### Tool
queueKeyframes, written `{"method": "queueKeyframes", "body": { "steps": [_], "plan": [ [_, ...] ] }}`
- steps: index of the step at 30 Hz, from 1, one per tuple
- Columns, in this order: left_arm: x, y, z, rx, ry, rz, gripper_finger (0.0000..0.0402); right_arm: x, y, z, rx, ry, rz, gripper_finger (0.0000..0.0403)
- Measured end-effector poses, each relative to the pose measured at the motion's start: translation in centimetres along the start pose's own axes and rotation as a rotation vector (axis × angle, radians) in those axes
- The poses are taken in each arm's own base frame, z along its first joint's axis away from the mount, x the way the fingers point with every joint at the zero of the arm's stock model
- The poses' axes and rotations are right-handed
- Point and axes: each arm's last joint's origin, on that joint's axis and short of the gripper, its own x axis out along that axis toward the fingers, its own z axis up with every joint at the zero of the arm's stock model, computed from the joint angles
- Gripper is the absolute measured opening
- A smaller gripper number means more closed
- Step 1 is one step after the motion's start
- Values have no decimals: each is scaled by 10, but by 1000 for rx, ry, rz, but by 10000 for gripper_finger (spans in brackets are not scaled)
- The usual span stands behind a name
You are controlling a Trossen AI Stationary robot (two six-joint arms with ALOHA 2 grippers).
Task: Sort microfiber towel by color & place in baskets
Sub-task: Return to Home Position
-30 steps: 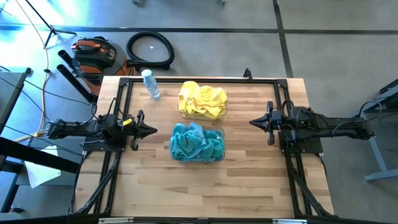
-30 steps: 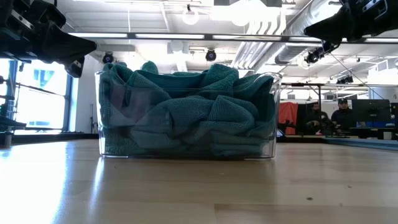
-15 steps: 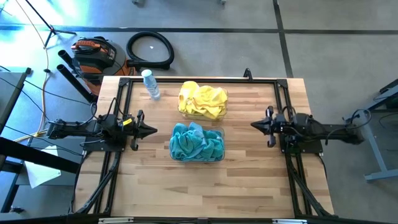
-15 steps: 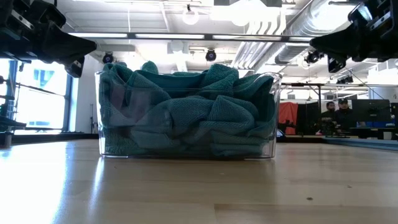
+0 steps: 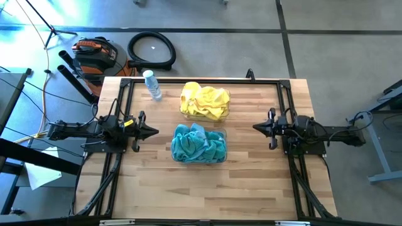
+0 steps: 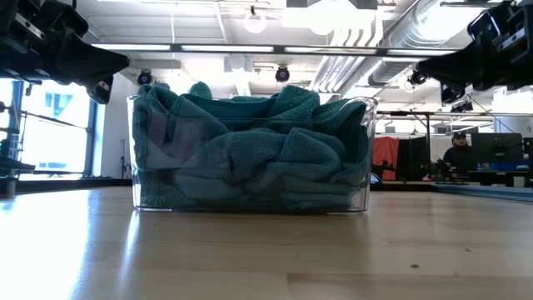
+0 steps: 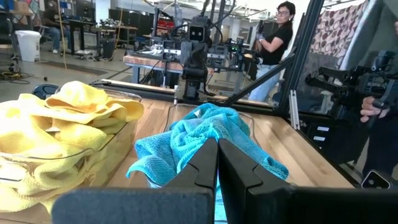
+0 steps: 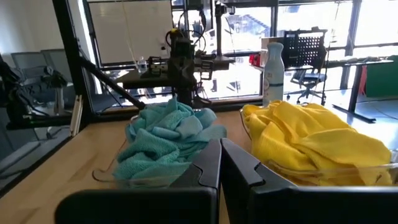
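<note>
A clear basket (image 5: pixel 223 134) of teal-blue towels (image 5: pixel 198 145) lies with its long side running arm to arm. Beside it, parallel, a second basket (image 7: pixel 115 146) holds yellow towels (image 5: pixel 205 100). The left gripper (image 5: pixel 152 132) and right gripper (image 5: pixel 256 126) flank the clear basket, pinched closed, empty, pointing at it.

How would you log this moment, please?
yellow towels: in bin | teal towels: in other bin | left gripper: shut | right gripper: shut

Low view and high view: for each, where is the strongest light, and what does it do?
Low view: ceiling lamps and a bright window behind leave the left gripper and right gripper as dark silhouettes; the table shows a pale sheen. High view: glare washes the floor at upper left; the table is evenly lit.
</note>
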Motion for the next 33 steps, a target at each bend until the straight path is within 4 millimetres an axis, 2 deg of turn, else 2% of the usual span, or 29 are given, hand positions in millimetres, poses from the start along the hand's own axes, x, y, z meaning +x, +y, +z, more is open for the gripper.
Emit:
{"method": "queueKeyframes", "body": {
  "steps": [9, 33],
  "plan": [
    [0, 0, 0, 0, 0, 1, 0, 1, 0, -8, -66, 28, 5, 0],
    [0, 0, 0, 0, 0, 1, 0, 1, 0, -8, -47, 29, 6, 0]
  ]
}}
